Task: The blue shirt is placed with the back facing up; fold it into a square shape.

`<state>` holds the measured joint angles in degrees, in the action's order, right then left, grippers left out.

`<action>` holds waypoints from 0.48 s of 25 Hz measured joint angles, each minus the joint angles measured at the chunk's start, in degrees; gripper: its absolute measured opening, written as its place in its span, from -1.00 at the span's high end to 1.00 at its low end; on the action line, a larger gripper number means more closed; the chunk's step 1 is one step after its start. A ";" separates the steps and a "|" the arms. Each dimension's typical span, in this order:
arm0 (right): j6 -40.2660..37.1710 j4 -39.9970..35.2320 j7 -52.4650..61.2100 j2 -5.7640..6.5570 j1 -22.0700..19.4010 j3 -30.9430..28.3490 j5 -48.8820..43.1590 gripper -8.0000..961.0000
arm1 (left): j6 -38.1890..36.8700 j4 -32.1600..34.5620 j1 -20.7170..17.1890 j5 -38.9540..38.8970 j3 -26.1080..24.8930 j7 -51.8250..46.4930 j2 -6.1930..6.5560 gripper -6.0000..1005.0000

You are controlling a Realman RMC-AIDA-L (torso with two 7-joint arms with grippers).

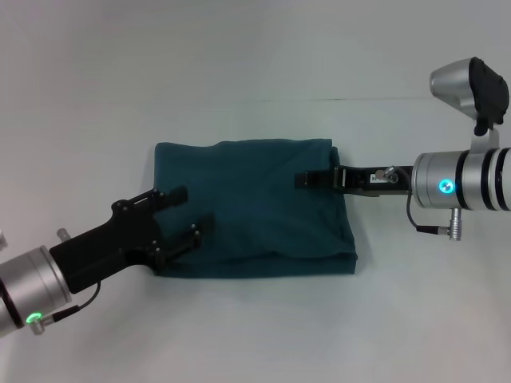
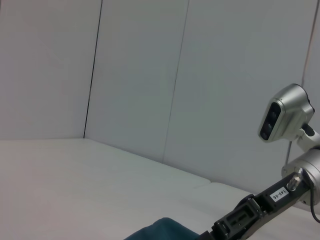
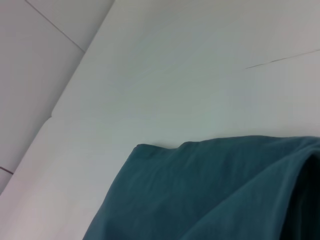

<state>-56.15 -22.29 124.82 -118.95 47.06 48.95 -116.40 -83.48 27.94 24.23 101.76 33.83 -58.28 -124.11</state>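
Jaws of the left gripper point(image 1: 182, 215) stand apart, one finger over the blue shirt's point(image 1: 255, 203) left edge and the other lower, at its near-left corner; nothing is clamped between them. Jaws of the right gripper point(image 1: 310, 179) reach in from the right over the shirt's right half, near its far edge; whether they are apart or together cannot be told. The blue shirt lies at the middle of the white counter point(image 1: 255, 327), folded into a roughly square, layered bundle with a plain upper face. In the left wrist view, a corner of the shirt point(image 2: 162, 231) appears beside the right arm's black gripper body point(image 2: 250, 217). The right wrist view shows a folded edge of the shirt point(image 3: 210, 190) on the counter point(image 3: 165, 80).
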 joint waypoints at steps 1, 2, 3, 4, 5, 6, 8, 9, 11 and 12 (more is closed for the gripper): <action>-0.01 0.00 0.04 -0.01 -0.06 0.00 -0.02 -0.20 | 0.07 0.00 0.07 0.00 0.00 0.00 0.00 -0.29; -0.01 0.00 0.07 -0.01 -0.09 0.01 -0.05 -0.18 | 0.14 0.00 0.15 0.00 0.00 0.00 0.00 -0.29; 0.05 0.08 0.08 -0.02 -0.13 0.01 -0.09 -0.16 | 0.14 0.00 0.23 0.00 0.00 0.00 0.00 -0.29; 0.16 0.20 0.06 -0.02 -0.20 0.01 -0.11 -0.14 | 0.15 0.00 0.29 0.00 0.00 0.00 0.00 -0.29; 0.24 0.37 0.02 0.00 -0.29 0.02 -0.14 -0.12 | 0.15 0.00 0.37 0.02 0.00 0.00 0.00 -0.29; 0.32 0.52 0.00 0.03 -0.38 0.05 -0.16 -0.10 | 0.16 0.01 0.41 0.07 0.00 0.00 0.00 -0.29; 0.37 0.66 -0.03 0.09 -0.59 0.33 -0.18 0.01 | 0.17 0.01 0.51 0.15 0.00 0.01 0.00 -0.29; 0.39 0.53 -0.03 0.09 -0.91 0.56 -0.20 0.09 | 0.17 0.01 0.62 0.17 0.00 0.00 0.00 -0.29; 0.41 0.43 -0.03 0.09 -1.09 0.61 -0.21 0.26 | 0.17 0.00 0.65 0.17 0.00 0.01 0.00 -0.29; 0.42 0.37 -0.03 0.09 -1.23 0.63 -0.22 0.35 | 0.17 0.01 0.67 0.17 0.00 0.01 0.00 -0.29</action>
<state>-55.73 -21.92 124.78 -118.87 45.83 49.58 -116.61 -83.32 27.95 24.90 101.93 33.83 -58.27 -124.11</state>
